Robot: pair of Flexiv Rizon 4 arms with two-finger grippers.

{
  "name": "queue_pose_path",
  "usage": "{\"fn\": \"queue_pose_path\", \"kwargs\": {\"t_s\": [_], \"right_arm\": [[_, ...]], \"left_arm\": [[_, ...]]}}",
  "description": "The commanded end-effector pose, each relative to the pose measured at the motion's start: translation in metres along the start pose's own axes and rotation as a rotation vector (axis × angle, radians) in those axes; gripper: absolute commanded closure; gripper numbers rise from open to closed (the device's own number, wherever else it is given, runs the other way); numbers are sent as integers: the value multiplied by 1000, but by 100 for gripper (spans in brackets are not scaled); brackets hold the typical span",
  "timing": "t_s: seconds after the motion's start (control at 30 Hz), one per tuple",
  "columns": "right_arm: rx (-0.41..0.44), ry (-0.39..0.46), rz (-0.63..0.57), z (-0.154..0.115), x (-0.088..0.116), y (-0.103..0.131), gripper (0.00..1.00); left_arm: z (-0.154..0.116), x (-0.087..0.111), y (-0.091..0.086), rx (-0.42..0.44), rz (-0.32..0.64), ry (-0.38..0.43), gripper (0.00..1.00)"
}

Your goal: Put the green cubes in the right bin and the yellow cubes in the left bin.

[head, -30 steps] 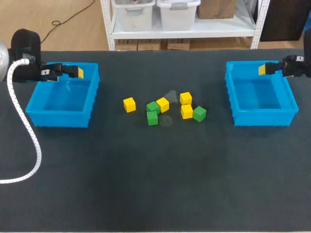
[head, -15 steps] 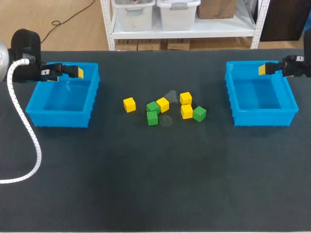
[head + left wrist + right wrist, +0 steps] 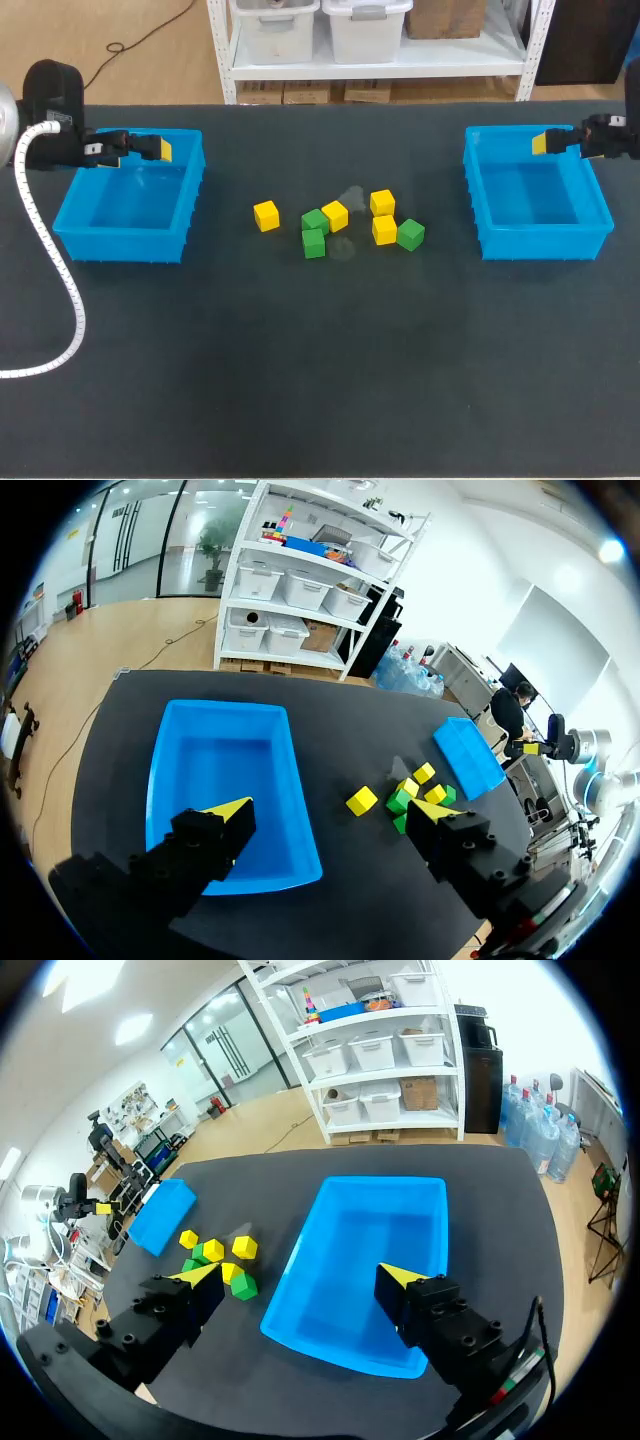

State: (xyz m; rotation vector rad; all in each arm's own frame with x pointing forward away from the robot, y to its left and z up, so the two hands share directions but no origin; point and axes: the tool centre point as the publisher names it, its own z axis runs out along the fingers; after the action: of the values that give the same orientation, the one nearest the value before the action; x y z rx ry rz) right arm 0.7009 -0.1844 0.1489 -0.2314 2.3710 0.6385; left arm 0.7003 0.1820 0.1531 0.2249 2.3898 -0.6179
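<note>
**Item 1, left gripper (image 3: 330, 815).** Fingers spread wide, nothing between them. The fingers are hard and black with wedge-shaped yellow tips. It hangs above the far rim of the left bin (image 3: 120, 242), which I judge a ready stance, well clear of the cubes.

**Item 2, right gripper (image 3: 298, 1275).** Likewise released and empty, hanging over the far rim of the right bin (image 3: 545, 243).

**Item 3, the bins.** Two open rectangular tubs of smooth blue plastic, both holding nothing. They sit well apart at either end of the table, presumably to keep the sorted colours separate.

**Item 4, yellow cubes (image 3: 265, 215).** Four, matte and sharp-edged. One lies a little apart toward the left bin and three sit in the cluster.

**Item 5, green cubes (image 3: 314, 243).** Three. Two touch each other beside a yellow cube. The third lies just beside another yellow, on the right-bin side.

All seven cubes lie between the bins on the table (image 3: 320, 380), which is dark and felt-like. None is sorted yet.

**Item 6, hose (image 3: 60, 300).** White and ribbed, trailing from my left arm across the table.
</note>
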Motion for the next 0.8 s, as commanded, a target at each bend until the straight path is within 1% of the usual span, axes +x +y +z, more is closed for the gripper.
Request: {"fn": "queue_pose_path", "kwargs": {"t_s": [0.03,0.57,0.6,0.63,0.67,0.7,0.73,0.8], "right_arm": [[1,1,0,0,0,0,0],[1,1,0,0,0,0,0],[-19,-8,-24,-5,-3,3,0],[-15,-11,-52,-8,-4,7,0],[17,-5,-83,-8,-6,11,0],[7,2,-114,-9,-6,17,0],[34,7,-173,-8,-6,22,0],[18,22,-250,-10,-5,37,0]], "left_arm": [[0,0,1,2,0,-1,0],[0,0,1,2,0,-1,0],[0,0,1,2,0,-1,0],[0,0,1,2,0,-1,0],[0,0,1,2,0,-1,0],[0,0,1,2,0,-1,0],[0,0,1,2,0,-1,0],[0,0,1,2,0,-1,0]]}}
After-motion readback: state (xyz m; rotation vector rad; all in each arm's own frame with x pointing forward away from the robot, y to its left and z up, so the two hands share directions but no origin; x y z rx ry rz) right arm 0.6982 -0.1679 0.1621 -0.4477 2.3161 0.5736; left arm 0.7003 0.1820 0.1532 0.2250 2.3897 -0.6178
